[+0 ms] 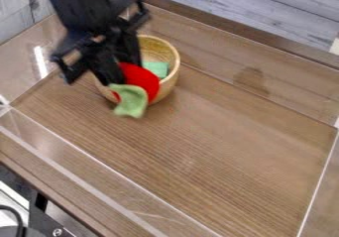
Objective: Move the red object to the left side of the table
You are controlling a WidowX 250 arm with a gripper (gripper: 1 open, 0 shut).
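surface: brown wood-grain counter point(225, 172) with low clear acrylic walls along its edges; pale plank wall behind
bowl: round light wooden bowl point(167, 59) standing on the counter toward the back left of the view, partly hidden by the arm
pincer: black pincer point(123, 82) pointing steeply down, fingers pressed nearly together and pinching the red object; exact contact blurred
red object: the red object point(142, 79) hangs at the pincer tips, raised off the wood, just in front of the bowl's near rim; its green leafy cap point(130, 105) dangles lowest
position in task: judged to be mid-carry, object roughly over the left-centre of the counter, not yet set down
risk 1: grip looks to be on one end of a small rounded toy, with the cap drooping free; a sideways swing could let it twist or slip out, and an oval toy would likely roll on landing, possibly back toward the middle
risk 2: object and bowl rim appear very close, cannot tell if touching; a low sweep could clip the rim, nudging the bowl or knocking the toy loose
risk 3: a release over the bowl would drop the toy inside it rather than on the wood
risk 4: left acrylic wall point(34, 92) is near the arm; overshoot could bump the pincer or toy against it
risk 5: opening from this height invites a bounce; lowering to the wood first seems the safer call
bowl contents: a green block, partly hidden
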